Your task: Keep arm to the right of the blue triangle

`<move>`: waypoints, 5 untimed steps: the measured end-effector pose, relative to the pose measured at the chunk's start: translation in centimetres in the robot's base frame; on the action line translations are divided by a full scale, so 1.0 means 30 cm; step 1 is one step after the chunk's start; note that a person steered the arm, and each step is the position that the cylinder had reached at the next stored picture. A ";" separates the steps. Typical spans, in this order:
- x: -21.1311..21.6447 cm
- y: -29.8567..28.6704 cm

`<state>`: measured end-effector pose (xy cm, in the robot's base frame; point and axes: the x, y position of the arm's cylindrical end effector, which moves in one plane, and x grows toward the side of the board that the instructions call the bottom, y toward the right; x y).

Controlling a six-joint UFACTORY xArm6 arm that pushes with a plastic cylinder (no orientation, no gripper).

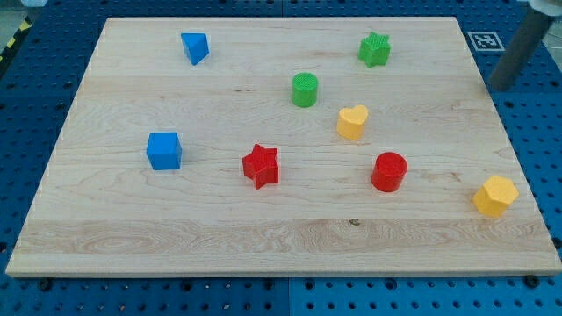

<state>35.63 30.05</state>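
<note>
The blue triangle (195, 47) lies near the view's top left of the wooden board (263, 228). My tip (499, 88) is at the lower end of the dark rod that enters from the view's top right corner. It stands just past the board's right edge, far to the right of the blue triangle and touching no block. The nearest block to it is the green star (375, 49), well to its left.
Other blocks on the board: a green cylinder (305, 89), a yellow heart (352, 122), a blue cube (164, 150), a red star (261, 165), a red cylinder (389, 171) and a yellow hexagon (495, 195) near the right edge.
</note>
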 end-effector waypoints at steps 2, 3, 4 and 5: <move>0.000 -0.269; 0.000 -0.432; -0.020 -0.589; -0.080 -0.683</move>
<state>33.23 9.56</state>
